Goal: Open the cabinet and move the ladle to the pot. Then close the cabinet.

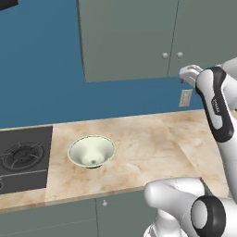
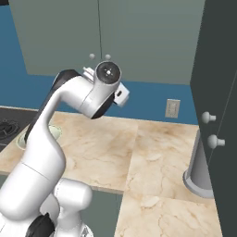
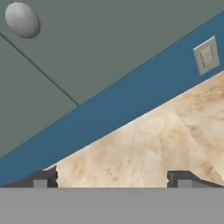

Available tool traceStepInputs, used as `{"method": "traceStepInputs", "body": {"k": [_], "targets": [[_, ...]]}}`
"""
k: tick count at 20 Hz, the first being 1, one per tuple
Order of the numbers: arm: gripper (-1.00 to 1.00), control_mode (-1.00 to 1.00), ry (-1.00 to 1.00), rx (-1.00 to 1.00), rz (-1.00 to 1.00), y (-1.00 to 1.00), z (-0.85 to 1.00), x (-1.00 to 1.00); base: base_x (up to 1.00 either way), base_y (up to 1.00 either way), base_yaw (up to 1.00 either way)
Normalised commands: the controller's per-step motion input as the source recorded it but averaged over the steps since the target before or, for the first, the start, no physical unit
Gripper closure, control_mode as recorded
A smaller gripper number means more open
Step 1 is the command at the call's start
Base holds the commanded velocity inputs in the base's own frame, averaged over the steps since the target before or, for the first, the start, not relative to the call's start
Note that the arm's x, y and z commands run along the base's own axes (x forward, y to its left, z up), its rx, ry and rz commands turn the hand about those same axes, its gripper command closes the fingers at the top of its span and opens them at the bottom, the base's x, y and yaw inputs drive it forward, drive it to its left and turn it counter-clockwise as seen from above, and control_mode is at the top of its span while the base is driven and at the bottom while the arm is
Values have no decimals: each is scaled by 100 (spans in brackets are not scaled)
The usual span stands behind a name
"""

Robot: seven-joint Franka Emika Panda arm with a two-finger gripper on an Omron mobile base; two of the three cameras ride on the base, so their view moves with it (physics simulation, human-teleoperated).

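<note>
The cabinet [image 1: 129, 39] hangs on the blue wall with both flat doors shut, two small round knobs [image 1: 165, 55] side by side at the seam. It also shows in the right base view as the cabinet [image 2: 139, 37]. In the hand view one knob [image 3: 22, 19] sits at the upper left. My gripper [image 3: 113, 181] is open with nothing between its fingertips [image 3: 41, 179]. It is held up in the air in front of the cabinet's lower edge, below the knobs. The ladle is hidden and the pot is out of view.
A pale green-white bowl [image 1: 91, 150] stands on the marble counter [image 1: 148, 139] beside a dark stove top [image 1: 23, 157]. A wall outlet [image 1: 185, 97] is under the cabinet. A tall dark cupboard [image 2: 217, 92] and a grey cylinder [image 2: 199, 171] stand at the right.
</note>
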Motion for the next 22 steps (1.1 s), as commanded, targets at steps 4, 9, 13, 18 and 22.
{"method": "traceStepInputs", "body": {"k": [4,9,13,18,22], "targets": [[-100,-100,-6,5,0,-14,51,19,0,0,0],[-100,-100,0,4,0,-10,45,24,0,0,0],[-100,-100,-1,2,0,-7,38,26,0,0,0],[-100,-100,-12,0,0,-1,20,19,0,0,0],[-100,-100,-26,0,0,0,0,14,0,0,0]]}}
